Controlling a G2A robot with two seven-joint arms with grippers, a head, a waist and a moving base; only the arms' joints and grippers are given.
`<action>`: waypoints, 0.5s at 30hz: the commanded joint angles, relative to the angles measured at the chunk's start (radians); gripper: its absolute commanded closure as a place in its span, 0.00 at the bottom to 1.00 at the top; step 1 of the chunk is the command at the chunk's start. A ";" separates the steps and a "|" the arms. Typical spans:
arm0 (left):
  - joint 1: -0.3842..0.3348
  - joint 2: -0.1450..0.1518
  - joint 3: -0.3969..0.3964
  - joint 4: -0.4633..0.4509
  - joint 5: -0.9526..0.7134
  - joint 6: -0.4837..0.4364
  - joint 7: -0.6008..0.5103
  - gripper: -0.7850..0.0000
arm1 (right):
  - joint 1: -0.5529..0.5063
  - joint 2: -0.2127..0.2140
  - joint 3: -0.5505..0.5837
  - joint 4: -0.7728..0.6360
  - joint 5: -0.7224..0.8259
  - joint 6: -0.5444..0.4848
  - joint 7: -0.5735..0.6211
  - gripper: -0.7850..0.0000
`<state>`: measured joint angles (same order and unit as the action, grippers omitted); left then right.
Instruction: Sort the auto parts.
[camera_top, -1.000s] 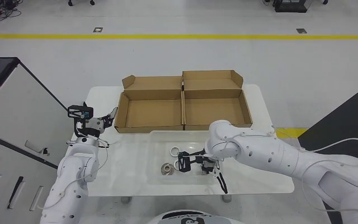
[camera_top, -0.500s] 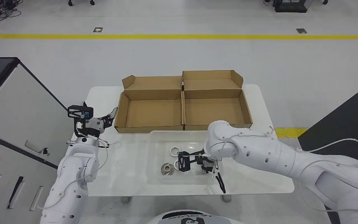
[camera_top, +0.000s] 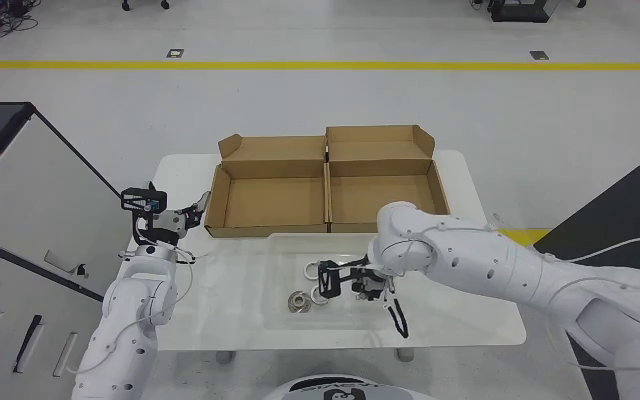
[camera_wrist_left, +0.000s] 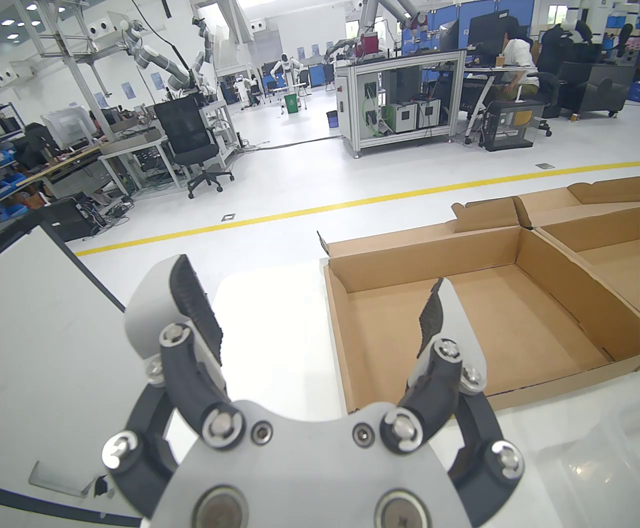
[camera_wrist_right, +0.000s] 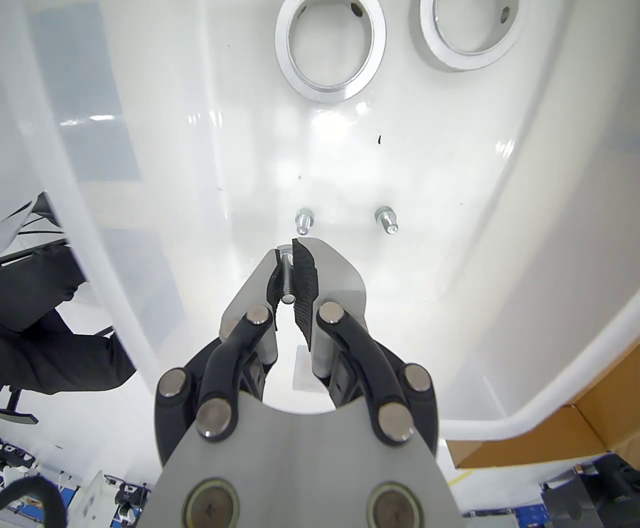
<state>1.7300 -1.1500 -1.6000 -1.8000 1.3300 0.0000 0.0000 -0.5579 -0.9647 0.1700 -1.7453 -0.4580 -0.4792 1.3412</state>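
Right end effector (camera_wrist_right: 286, 252) clenched on a bolt (camera_wrist_right: 285, 277) inside the tray (camera_wrist_right: 500, 280); just ahead lie 2 more bolts (camera_wrist_right: 304, 220), farther on 2 rings (camera_wrist_right: 330, 47). Likely the pick-up step: next, lift clear, carry to the cardboard boxes (camera_top: 385, 200) beyond. Left end effector (camera_wrist_left: 310, 275) hangs released, well aside

A silver threaded bolt (camera_wrist_right: 286, 277) is clamped between the pads of the right end effector (camera_wrist_right: 292, 260), above the white tray (camera_wrist_right: 500, 200). A second bolt (camera_wrist_right: 305, 220) and a third bolt (camera_wrist_right: 386, 220) rest side by side on the tray floor. One flat metal ring (camera_wrist_right: 330, 50) and another ring (camera_wrist_right: 470, 30) lie beyond them.
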 joint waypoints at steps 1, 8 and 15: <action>0.000 0.000 0.000 0.000 0.000 0.000 0.000 0.00 | 0.018 0.016 0.000 -0.025 0.019 0.002 0.002 1.00; 0.000 0.000 0.000 0.000 0.000 0.000 0.000 0.00 | 0.093 0.076 0.000 -0.103 0.095 -0.015 -0.015 1.00; 0.000 0.000 0.000 0.000 0.000 0.000 0.000 0.00 | 0.153 0.142 0.000 -0.147 0.193 -0.066 -0.066 1.00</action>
<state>1.7300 -1.1500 -1.6000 -1.8000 1.3300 0.0000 0.0000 -0.4102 -0.8327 0.1700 -1.8876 -0.2811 -0.5348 1.2854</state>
